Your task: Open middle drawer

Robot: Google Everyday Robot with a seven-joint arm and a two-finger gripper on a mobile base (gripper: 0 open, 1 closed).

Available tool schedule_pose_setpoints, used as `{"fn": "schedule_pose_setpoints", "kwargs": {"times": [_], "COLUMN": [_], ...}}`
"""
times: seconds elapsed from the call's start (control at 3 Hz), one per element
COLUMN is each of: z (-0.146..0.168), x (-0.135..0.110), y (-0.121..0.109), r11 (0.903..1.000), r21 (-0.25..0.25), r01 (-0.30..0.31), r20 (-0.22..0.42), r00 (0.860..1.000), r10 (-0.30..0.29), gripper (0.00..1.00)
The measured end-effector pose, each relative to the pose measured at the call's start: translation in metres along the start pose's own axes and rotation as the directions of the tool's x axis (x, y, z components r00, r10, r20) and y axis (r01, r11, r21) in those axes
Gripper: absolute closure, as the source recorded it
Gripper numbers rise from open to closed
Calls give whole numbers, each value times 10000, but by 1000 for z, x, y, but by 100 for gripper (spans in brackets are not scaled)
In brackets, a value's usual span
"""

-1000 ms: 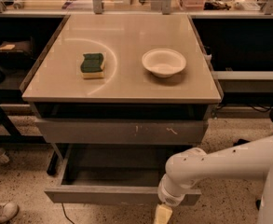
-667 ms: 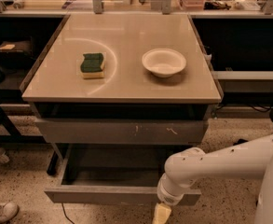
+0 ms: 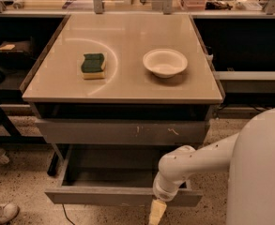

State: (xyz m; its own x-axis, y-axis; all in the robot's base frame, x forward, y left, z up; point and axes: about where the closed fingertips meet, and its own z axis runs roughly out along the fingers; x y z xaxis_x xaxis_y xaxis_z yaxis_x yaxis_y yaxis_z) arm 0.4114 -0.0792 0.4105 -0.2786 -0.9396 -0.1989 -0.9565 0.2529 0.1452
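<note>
A: Mostly it's the arm (image 3: pixel 202 158) that has shifted. Its white bulk fills far more of the right side than a second ago, and its lower end has slid a little leftward. Has the drawer moved?
B: Not that I can see. The middle drawer (image 3: pixel 104 196) stands pulled well out below the scratched front (image 3: pixel 123 132), its grey inside showing, in the same place as before.
A: And the gripper (image 3: pixel 156 213)?
B: Low at the bottom edge of the view, over the right part of the drawer's front, at or just before its lip. Whether it is open or closed, or has hold of anything, I cannot tell.
A: So what does the next move hang on?
B: The drawer lies behind the gripper, toward the table (image 3: pixel 127 41), with its front running left to right. Any further pull would go straight toward the camera, square to that front. I'd judge the task nearly or already done
</note>
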Motion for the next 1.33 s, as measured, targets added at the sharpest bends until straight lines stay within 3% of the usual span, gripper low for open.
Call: {"fn": "schedule_pose_setpoints", "kwargs": {"times": [0.67,1.0,1.33], "z": [-17,-27,-28], "x": [41,56,57], "y": [35,56,57], "r11": [9976,9938,9933], "r21": [-670,-1062,-1105], "r01": [-168,-315,-351], "r20": [-1342,-1757,-1780], "r00": [9909,9844,9839], "r10": [76,125,149], "gripper": [0,0,0]}}
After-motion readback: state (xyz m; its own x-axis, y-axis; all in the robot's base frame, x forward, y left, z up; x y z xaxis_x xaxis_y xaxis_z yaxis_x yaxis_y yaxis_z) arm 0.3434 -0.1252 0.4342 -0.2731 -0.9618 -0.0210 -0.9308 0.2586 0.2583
